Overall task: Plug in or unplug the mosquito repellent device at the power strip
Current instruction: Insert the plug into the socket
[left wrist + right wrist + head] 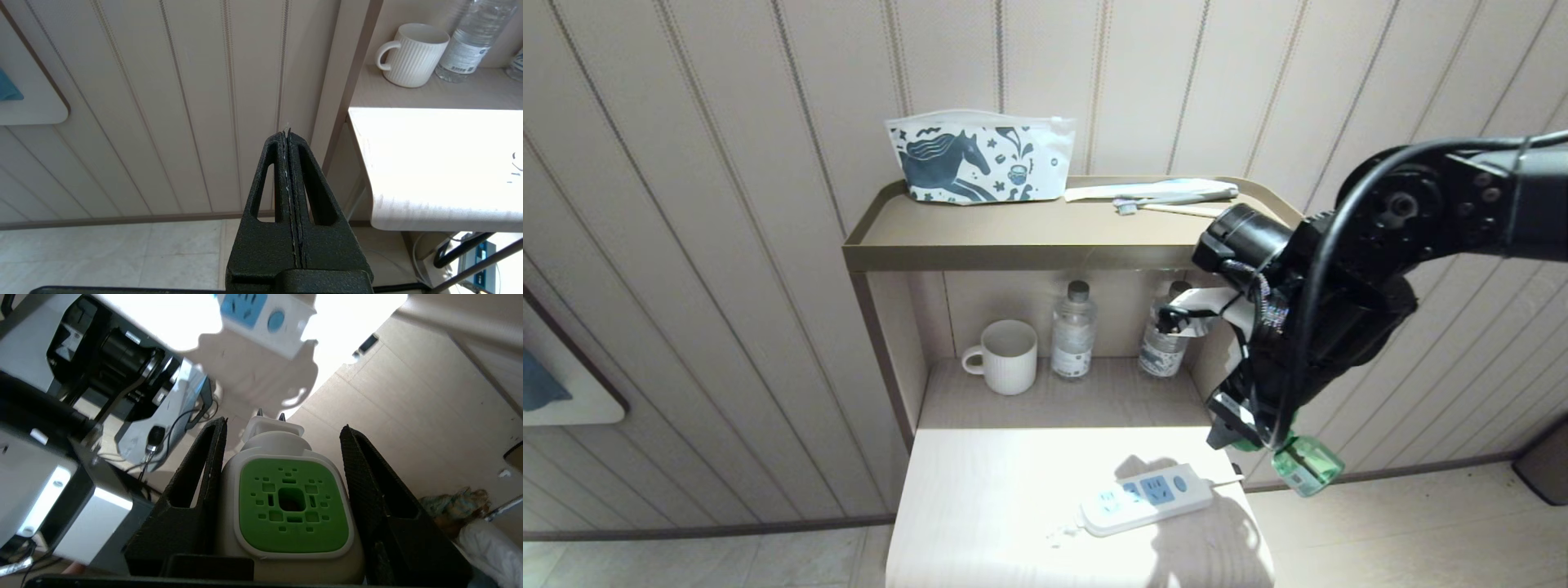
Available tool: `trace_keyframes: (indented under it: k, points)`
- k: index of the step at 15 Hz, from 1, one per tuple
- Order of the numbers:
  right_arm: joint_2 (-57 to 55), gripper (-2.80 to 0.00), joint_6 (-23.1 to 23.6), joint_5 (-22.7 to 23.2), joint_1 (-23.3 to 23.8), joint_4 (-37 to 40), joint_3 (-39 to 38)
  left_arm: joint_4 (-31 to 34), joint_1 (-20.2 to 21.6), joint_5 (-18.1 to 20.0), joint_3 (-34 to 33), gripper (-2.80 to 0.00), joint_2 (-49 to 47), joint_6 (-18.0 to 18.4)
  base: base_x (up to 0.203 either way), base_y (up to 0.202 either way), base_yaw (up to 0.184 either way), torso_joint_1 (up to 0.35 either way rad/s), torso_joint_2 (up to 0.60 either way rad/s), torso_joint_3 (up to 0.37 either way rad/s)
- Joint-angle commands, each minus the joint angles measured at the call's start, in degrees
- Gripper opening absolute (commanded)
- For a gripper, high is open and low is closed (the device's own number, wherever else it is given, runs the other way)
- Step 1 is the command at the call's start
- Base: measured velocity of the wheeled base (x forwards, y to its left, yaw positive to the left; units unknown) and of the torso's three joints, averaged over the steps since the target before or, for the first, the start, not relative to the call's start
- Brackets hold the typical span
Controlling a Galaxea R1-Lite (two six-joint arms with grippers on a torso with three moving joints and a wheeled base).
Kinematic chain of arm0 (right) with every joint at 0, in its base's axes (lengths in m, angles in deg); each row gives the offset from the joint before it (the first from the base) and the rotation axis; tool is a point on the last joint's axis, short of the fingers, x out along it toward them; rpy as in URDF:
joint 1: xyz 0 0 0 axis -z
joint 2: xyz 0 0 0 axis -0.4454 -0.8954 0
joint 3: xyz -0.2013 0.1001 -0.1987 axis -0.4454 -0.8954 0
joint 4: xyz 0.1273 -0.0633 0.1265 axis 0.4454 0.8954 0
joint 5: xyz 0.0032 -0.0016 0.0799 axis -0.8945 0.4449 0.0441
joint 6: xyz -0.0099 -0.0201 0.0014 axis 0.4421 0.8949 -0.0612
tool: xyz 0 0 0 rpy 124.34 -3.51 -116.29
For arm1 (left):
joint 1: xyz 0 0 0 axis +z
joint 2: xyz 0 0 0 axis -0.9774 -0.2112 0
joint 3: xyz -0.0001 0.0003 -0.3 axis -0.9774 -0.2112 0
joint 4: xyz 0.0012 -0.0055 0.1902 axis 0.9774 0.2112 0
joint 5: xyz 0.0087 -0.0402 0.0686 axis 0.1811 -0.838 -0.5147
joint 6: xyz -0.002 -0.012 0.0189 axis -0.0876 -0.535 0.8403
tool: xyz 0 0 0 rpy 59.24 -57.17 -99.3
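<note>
Harsh glare blows out tabletop (980, 490); arm shadow falls across power strip (1147, 498); shelf dim

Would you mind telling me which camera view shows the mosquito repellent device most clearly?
The right wrist view: the mosquito repellent device fills it, its green face and plug prongs plain, clamped between the right gripper fingers. The head view shows only its green bottle below the arm, beside the table. The left wrist view does not show it.

My right arm reaches in bent from the right, wrist angled down, and its black right pincer (282, 490) has both fingers (192, 486) pressed against a load held between them. My left pincer (289, 171) sits parked low, fingers pressed together.
</note>
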Motion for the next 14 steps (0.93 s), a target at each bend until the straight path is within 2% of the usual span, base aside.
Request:
trace_keyframes:
  k: [1, 11, 14]
  points:
    - [-6.05, -2.80, 0.26, 0.26, -0.13, -2.30, 0.76, 0.00, -0.03, 0.00, -0.02, -2.80, -0.08, -0.03, 0.000, 0.000, 0.000, 0.000, 0.00, 0.000]
    - [-15.17, -2.80, 2.84, 0.98, -1.09, -7.22, 0.14, 0.00, -0.04, 0.00, 0.03, -2.80, -0.08, -0.03, 0.000, 0.000, 0.000, 0.000, 0.00, 0.000]
    - [-16.17, -2.80, 6.68, 0.90, -1.33, -9.06, -2.03, 0.00, -0.04, 0.00, -0.06, -2.80, -0.08, -0.03, 0.000, 0.000, 0.000, 0.000, 0.00, 0.000]
